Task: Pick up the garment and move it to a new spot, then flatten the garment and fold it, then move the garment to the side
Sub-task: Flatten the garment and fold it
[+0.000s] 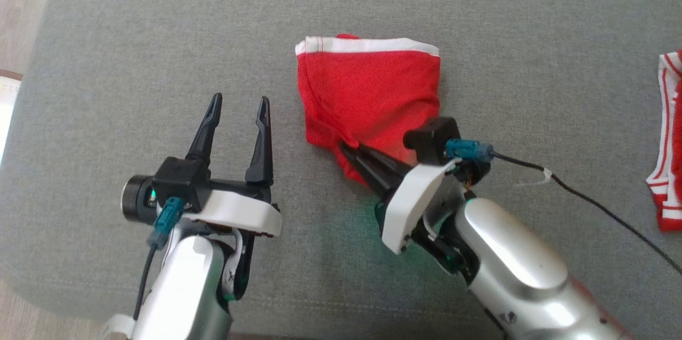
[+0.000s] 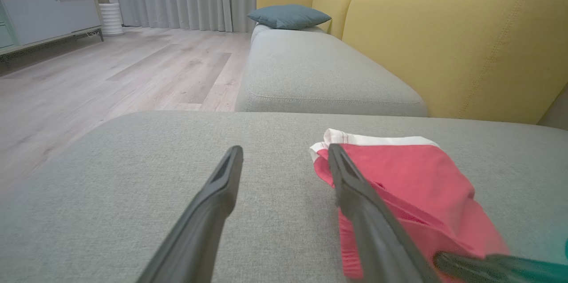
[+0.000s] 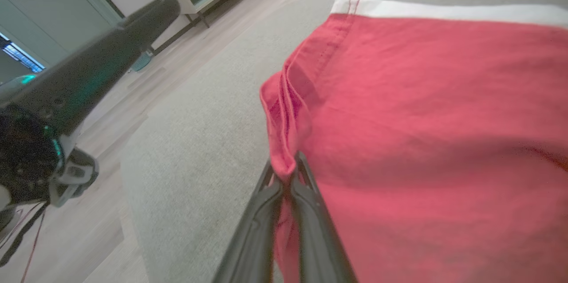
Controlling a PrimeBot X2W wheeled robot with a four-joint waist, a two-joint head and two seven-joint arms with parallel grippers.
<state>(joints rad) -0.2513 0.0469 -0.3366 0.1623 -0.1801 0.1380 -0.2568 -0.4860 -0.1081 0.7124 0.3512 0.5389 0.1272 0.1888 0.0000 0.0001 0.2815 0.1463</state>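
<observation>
On the left of the grey seat, the left tool is hovering with its jaws spread wide and nothing between them, pointing away from the robot and standing just beside the garment's left edge; it is probably standing by there to steady or catch the cloth. Midway across, the garment is lying on the seat as a compact red bundle, its white band running along the far edge; it is looking already folded, so the move to the side is likely the step in hand. At its near corner, the right tool is clamping shut on a bunched fold of red cloth, reaching in low and slanted from the right, which is giving it a hold for dragging or lifting; such a one-corner grip may be risking the fold falling open. Further right, a black cable is trailing over the seat; a striped cloth is lying at the edge, well apart.
</observation>
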